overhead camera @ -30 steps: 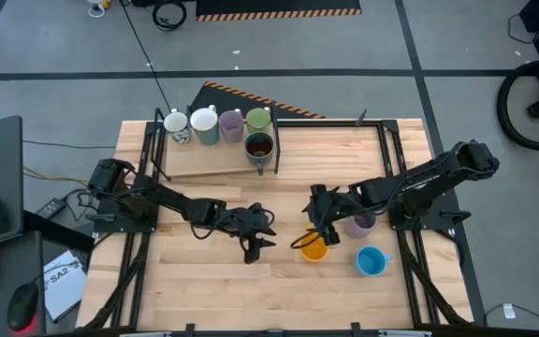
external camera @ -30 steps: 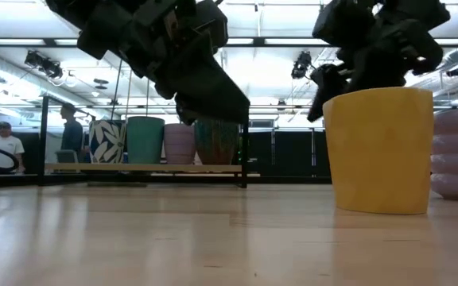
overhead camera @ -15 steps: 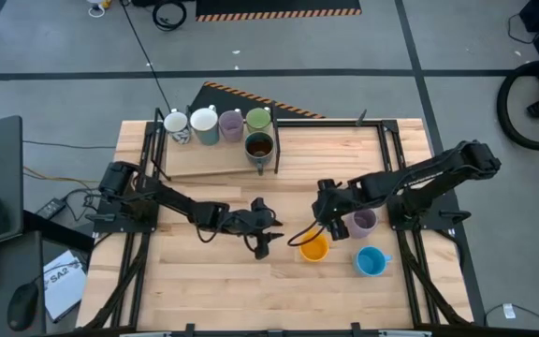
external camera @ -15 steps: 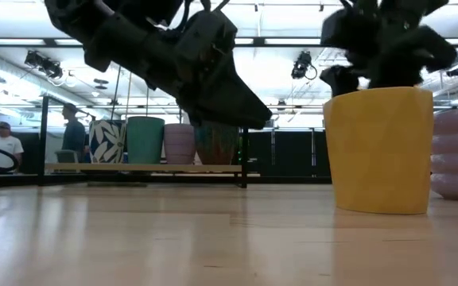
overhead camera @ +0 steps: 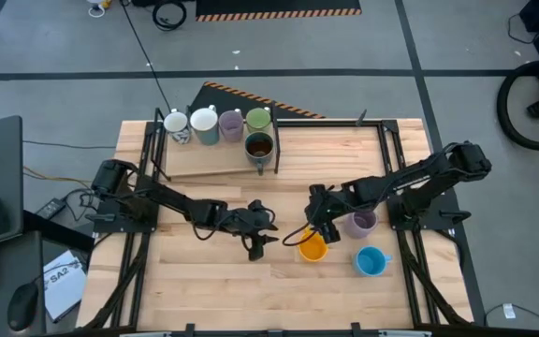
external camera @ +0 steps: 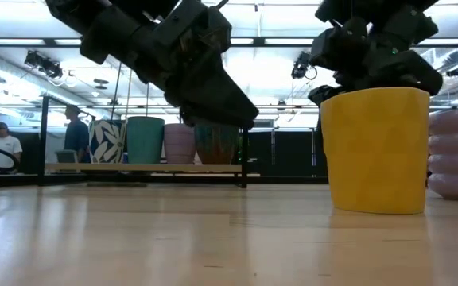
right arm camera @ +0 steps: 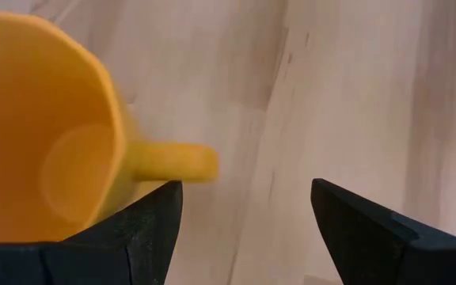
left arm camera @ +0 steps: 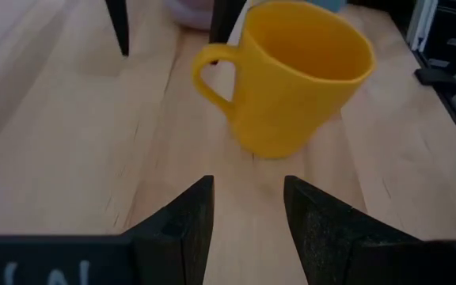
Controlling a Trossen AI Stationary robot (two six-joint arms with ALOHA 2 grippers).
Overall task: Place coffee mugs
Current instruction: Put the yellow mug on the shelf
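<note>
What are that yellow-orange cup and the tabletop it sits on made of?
The small yellow-orange handled mug looks like glazed ceramic, though smooth plastic cannot be ruled out: thick rim, one even colour, soft sheen. The pale wooden tabletop looks like butcher-block timber: long planks with visible grain and seams, and a satin finish that mirrors the mug faintly in the low view.

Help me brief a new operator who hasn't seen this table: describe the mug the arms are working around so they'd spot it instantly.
Start at the wooden table and look to its right half, where three mugs stand near the right gripper. The orange mug is the one nearest the table's middle, upright, directly below that open gripper. Its neighbours are a lilac mug and a blue mug.
</note>
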